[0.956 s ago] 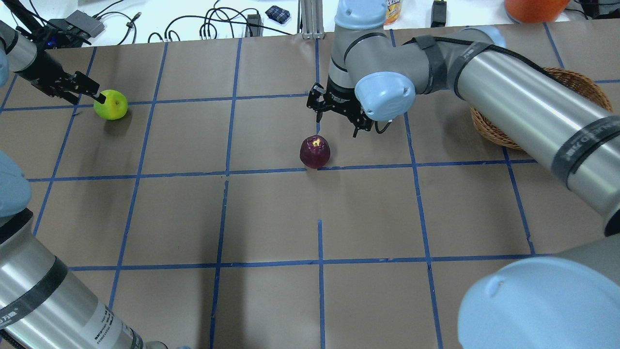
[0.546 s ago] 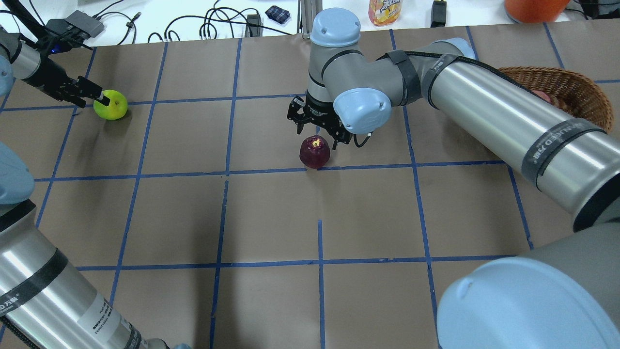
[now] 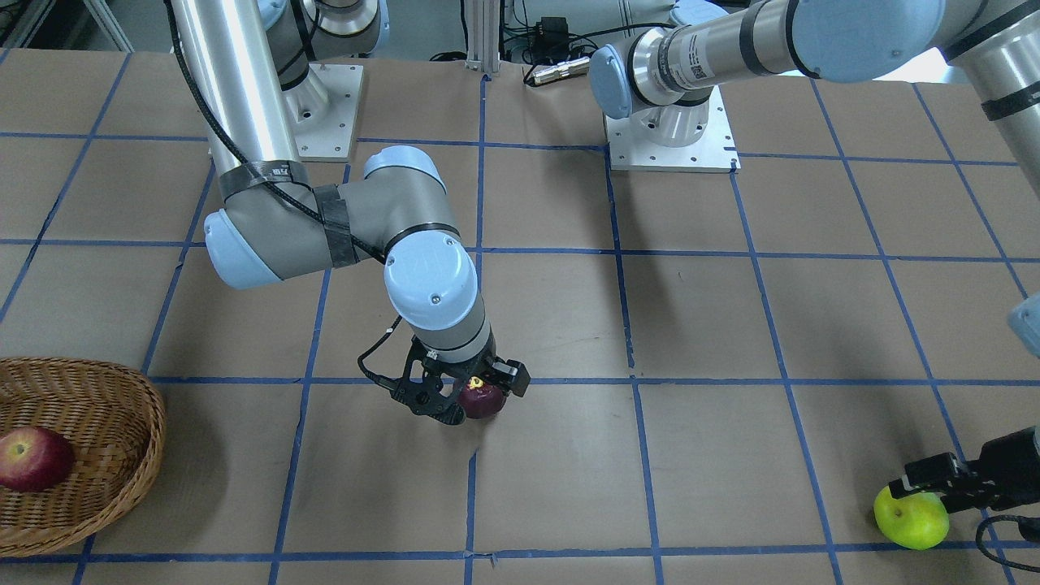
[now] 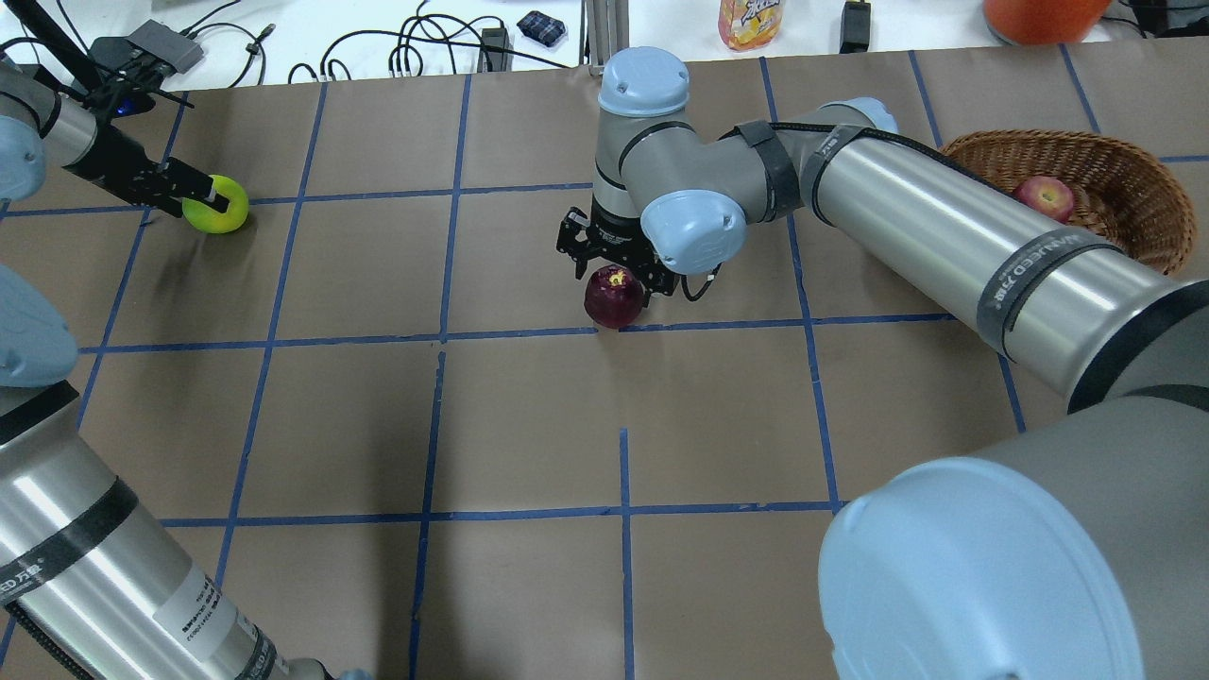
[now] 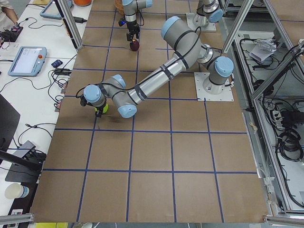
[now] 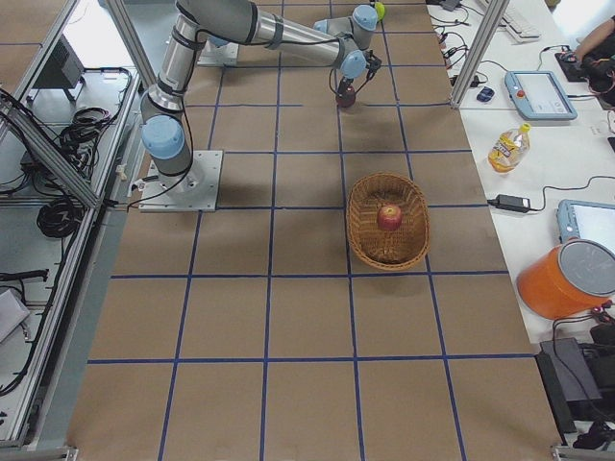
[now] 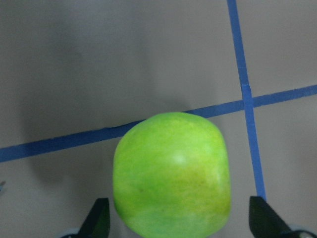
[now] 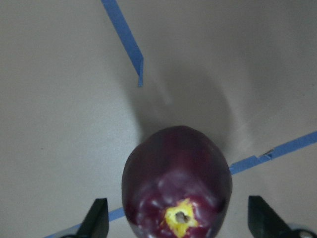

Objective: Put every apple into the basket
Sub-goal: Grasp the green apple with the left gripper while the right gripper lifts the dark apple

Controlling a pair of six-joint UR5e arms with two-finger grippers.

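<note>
The lime green apple (image 4: 219, 205) lies on the table at the far left. My left gripper (image 4: 201, 200) is open with a finger on each side of it. In the left wrist view the green apple (image 7: 172, 173) sits between the fingertips (image 7: 98, 218) with a gap on each side. The dark maroon apple (image 4: 614, 297) lies at mid-table. My right gripper (image 4: 614, 276) is open and low over it, and the maroon apple (image 8: 177, 183) sits between the jaws in the right wrist view. The red apple (image 4: 1044, 197) lies in the wicker basket (image 4: 1133, 179) at the far right.
A juice bottle (image 4: 751, 21), an orange bucket (image 4: 1039, 17) and cables (image 4: 416, 47) lie beyond the table's far edge. My right arm (image 4: 945, 236) spans from the basket side to mid-table. The arm bases (image 3: 670, 130) stand on the robot's side.
My right gripper has moved left and down over the maroon apple. My left gripper has moved down around the green apple. The red apple in the basket has come into sight.
</note>
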